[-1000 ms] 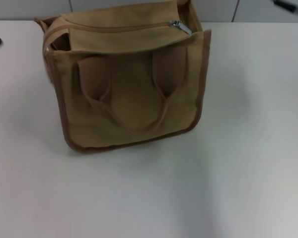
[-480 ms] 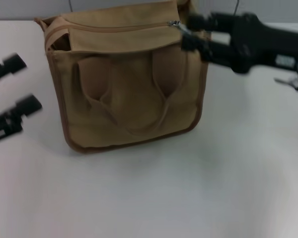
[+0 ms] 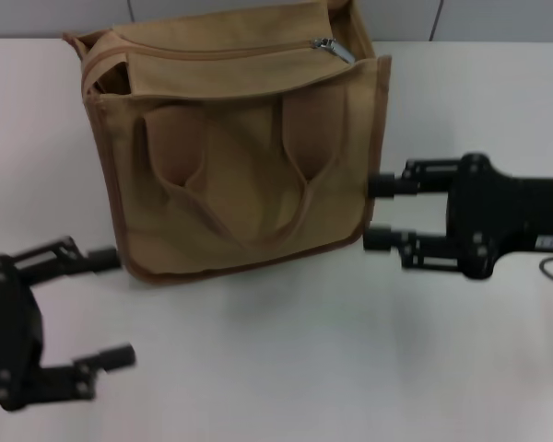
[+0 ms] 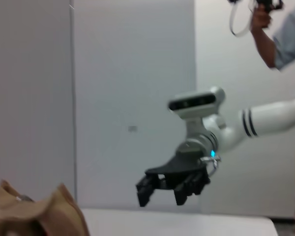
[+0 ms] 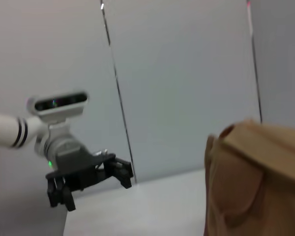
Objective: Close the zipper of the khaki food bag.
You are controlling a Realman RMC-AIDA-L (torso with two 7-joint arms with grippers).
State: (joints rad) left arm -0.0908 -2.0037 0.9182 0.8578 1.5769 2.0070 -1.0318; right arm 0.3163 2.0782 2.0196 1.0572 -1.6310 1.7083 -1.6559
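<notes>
The khaki food bag stands upright at the back middle of the white table, front pockets and looped handles facing me. The zipper runs across its top flap, with the silver slider at the right end. The flap gapes at the bag's left end. My right gripper is open and empty, its fingertips right beside the bag's right edge, low down. My left gripper is open and empty at the bag's front left corner. The right gripper shows in the left wrist view, and the left gripper in the right wrist view.
The white table stretches out in front of the bag. A grey panelled wall stands behind. A person stands far off in the left wrist view. The bag's corner and its side show in the wrist views.
The right gripper has dropped from beside the slider to the bag's lower right side. The left gripper has moved toward me and in to the bag's front left corner. The bag has not moved.
</notes>
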